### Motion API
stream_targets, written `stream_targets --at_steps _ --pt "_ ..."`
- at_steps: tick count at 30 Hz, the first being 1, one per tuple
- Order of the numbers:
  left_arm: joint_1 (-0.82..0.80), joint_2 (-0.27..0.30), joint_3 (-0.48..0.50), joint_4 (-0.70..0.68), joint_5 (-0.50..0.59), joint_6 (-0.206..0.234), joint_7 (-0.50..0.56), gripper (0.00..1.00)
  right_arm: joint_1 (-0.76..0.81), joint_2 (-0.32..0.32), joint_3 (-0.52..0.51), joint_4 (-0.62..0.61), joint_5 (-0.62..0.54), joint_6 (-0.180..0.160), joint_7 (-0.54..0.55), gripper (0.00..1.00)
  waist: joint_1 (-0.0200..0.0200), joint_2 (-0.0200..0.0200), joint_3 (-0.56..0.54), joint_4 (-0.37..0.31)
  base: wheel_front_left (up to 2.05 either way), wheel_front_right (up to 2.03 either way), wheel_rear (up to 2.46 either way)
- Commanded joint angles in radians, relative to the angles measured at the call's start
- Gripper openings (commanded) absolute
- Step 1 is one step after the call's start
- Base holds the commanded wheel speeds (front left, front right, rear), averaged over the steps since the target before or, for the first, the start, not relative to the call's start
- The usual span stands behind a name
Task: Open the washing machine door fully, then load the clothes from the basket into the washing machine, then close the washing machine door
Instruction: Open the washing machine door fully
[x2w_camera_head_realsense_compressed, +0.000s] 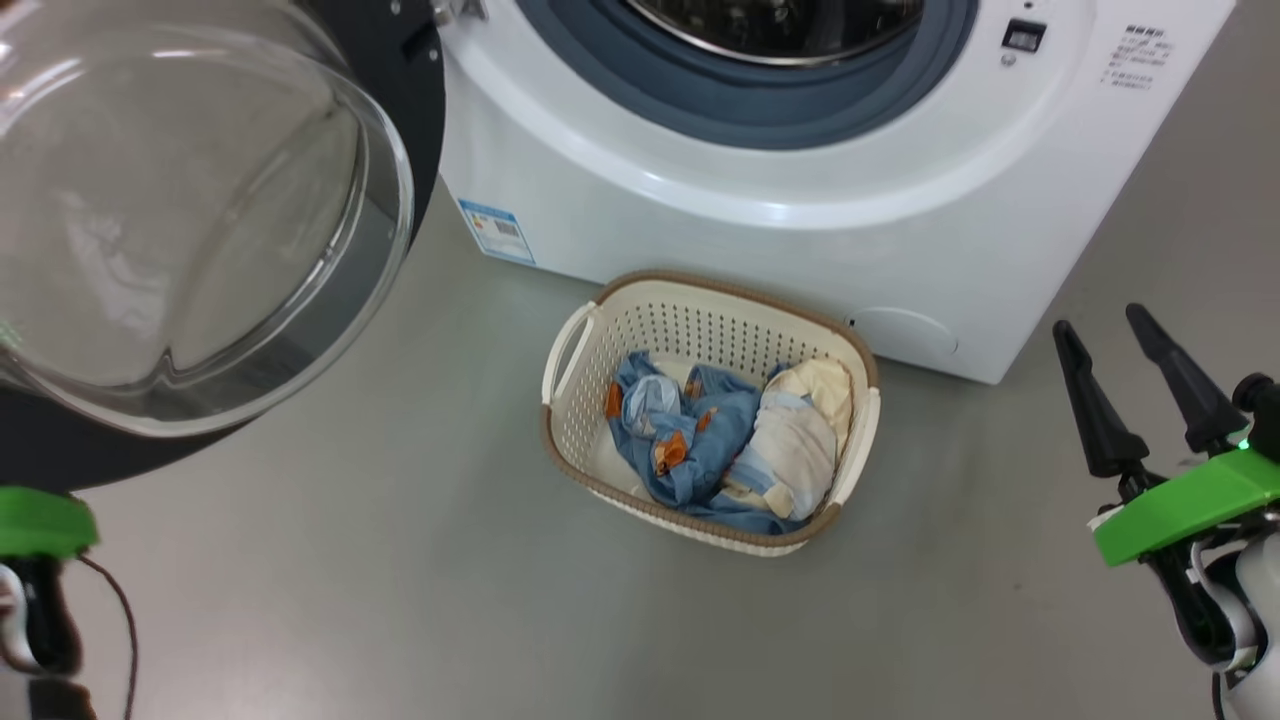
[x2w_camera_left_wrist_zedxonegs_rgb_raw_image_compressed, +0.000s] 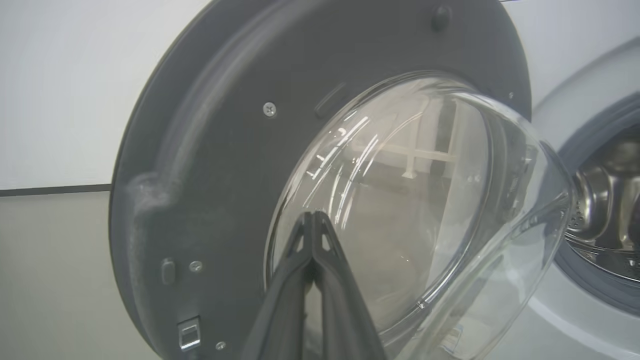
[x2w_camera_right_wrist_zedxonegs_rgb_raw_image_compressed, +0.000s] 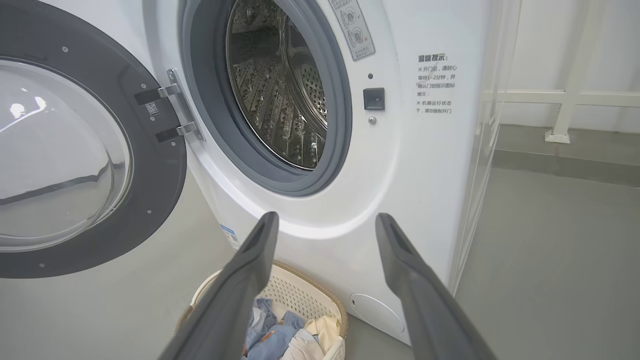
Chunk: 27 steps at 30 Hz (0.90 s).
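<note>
Washing machine (x2w_camera_head_realsense_compressed: 700, 230): 1, drum mouth uncovered.
Washing machine door (x2w_camera_head_realsense_compressed: 190, 200): 1, swung out on its hinge to the machine's left, inner side showing.
Basket (x2w_camera_head_realsense_compressed: 575, 400): 1, on the floor just before the machine.
Pieces inside: 2, touching. Blue garment (x2w_camera_head_realsense_compressed: 690, 430) on the left, cream cloth (x2w_camera_head_realsense_compressed: 795, 450) on the right.
Grippers: 2.
- Left gripper (x2w_camera_left_wrist_zedxonegs_rgb_raw_image_compressed: 312, 216): fingers pressed together, pinching nothing, tips before the door's glass.
- Right gripper (x2w_camera_head_realsense_compressed: 1098, 322): spread wide, empty, right of the basket.
</note>
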Motion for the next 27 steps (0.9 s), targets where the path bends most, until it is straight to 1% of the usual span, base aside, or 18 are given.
stream_targets --at_steps 1,6,7,8,9,11,12,13,14,16,21,27 --pt "0.027 0.049 0.006 -0.042 -0.010 -0.002 -0.005 0.00 0.024 -0.007 0.005 -0.018 -0.004 0.006 -0.011 1.00 0.0002 -0.0001 -0.041 -0.006 0.00 0.00 0.00" --pt "0.097 0.057 -0.081 -0.096 -0.025 -0.002 -0.005 0.00 0.063 0.026 -0.008 -0.017 -0.008 0.006 -0.011 1.00 0.0002 -0.0001 -0.087 -0.018 0.00 0.00 0.00" --pt "0.109 0.057 -0.095 -0.105 -0.031 -0.002 -0.005 0.05 0.070 0.031 -0.011 -0.017 -0.009 0.006 -0.011 1.00 0.0002 -0.0001 -0.095 -0.021 0.00 0.00 0.00" --pt "0.121 0.060 -0.110 -0.114 -0.035 -0.002 -0.005 0.15 0.076 0.037 -0.013 -0.017 -0.009 0.006 -0.011 1.00 0.0002 -0.0001 -0.102 -0.025 0.00 0.00 0.00" --pt "0.133 0.061 -0.121 -0.123 -0.039 -0.002 -0.005 0.21 0.082 0.042 -0.014 -0.017 -0.010 0.006 -0.011 1.00 0.0002 -0.0001 -0.108 -0.030 0.00 0.00 0.00" --pt "0.157 0.064 -0.149 -0.141 -0.050 -0.002 -0.005 0.39 0.093 0.051 -0.019 -0.018 -0.011 0.006 -0.011 1.00 0.0002 -0.0001 -0.120 -0.041 0.00 0.00 0.00" --pt "0.169 0.065 -0.156 -0.151 -0.053 -0.002 -0.005 0.46 0.098 0.055 -0.021 -0.018 -0.012 0.006 -0.011 1.00 0.0002 -0.0001 -0.126 -0.046 0.00 0.00 0.00" --pt "0.182 0.065 -0.166 -0.160 -0.056 -0.002 -0.005 0.62 0.103 0.059 -0.024 -0.018 -0.012 0.006 -0.011 1.00 0.0002 -0.0001 -0.131 -0.053 0.00 0.00 0.00" --pt "0.194 0.063 -0.174 -0.170 -0.060 -0.002 -0.005 0.87 0.108 0.062 -0.026 -0.018 -0.013 0.006 -0.011 1.00 0.0002 -0.0001 -0.135 -0.059 0.00 0.00 0.00" --pt "0.217 0.056 -0.190 -0.192 -0.062 -0.002 -0.005 1.00 0.117 0.068 -0.030 -0.018 -0.013 0.006 -0.011 1.00 0.0002 -0.0001 -0.142 -0.072 0.00 0.00 0.00" --pt "0.264 0.037 -0.254 -0.238 -0.074 -0.002 -0.005 1.00 0.133 0.075 -0.036 -0.021 -0.015 0.006 -0.011 1.00 0.0002 -0.0001 -0.151 -0.109 0.00 0.00 0.00" --pt "0.303 0.029 -0.334 -0.277 -0.128 -0.002 -0.005 1.00 0.137 0.078 -0.039 -0.023 -0.017 0.006 -0.011 1.00 0.0002 -0.0001 -0.152 -0.162 0.00 0.00 0.00"
